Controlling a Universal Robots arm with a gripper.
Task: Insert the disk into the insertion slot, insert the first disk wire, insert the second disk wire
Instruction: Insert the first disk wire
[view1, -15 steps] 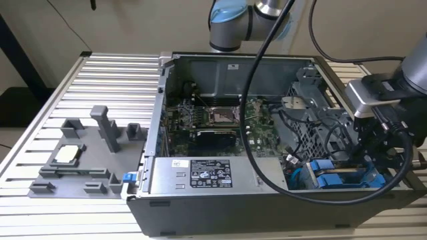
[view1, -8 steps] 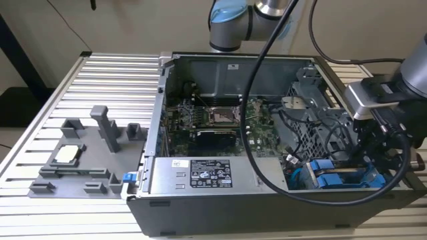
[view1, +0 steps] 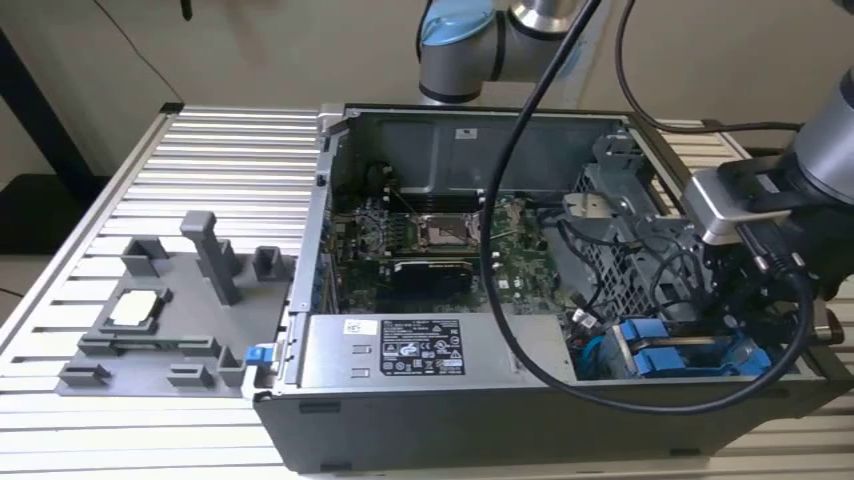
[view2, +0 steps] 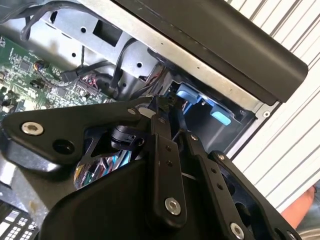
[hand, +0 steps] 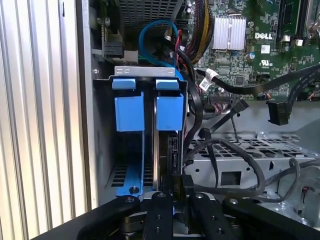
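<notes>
Two blue-fronted drive frames stand side by side in the grey drive cage at the case's corner, on the exterior view's right. The disk (hand: 169, 112) is the one nearer the motherboard, seated in the insertion slot (hand: 102, 125), with its dark connector edge (hand: 172, 150) facing my gripper. My gripper (hand: 178, 192) is shut on a black wire plug (hand: 177, 184), which sits right at that connector edge. In the second wrist view the gripper (view2: 170, 120) points at the blue tabs (view2: 220, 116). In the exterior view the gripper (view1: 741, 300) hangs over the blue frames (view1: 667, 352).
Black cables (hand: 235, 150) and a blue cable (hand: 150, 30) crowd the space beside the cage. The motherboard (view1: 427, 235) and labelled power supply (view1: 420, 350) fill the open case. A grey fixture (view1: 174, 300) stands on the slatted table (view1: 227, 160).
</notes>
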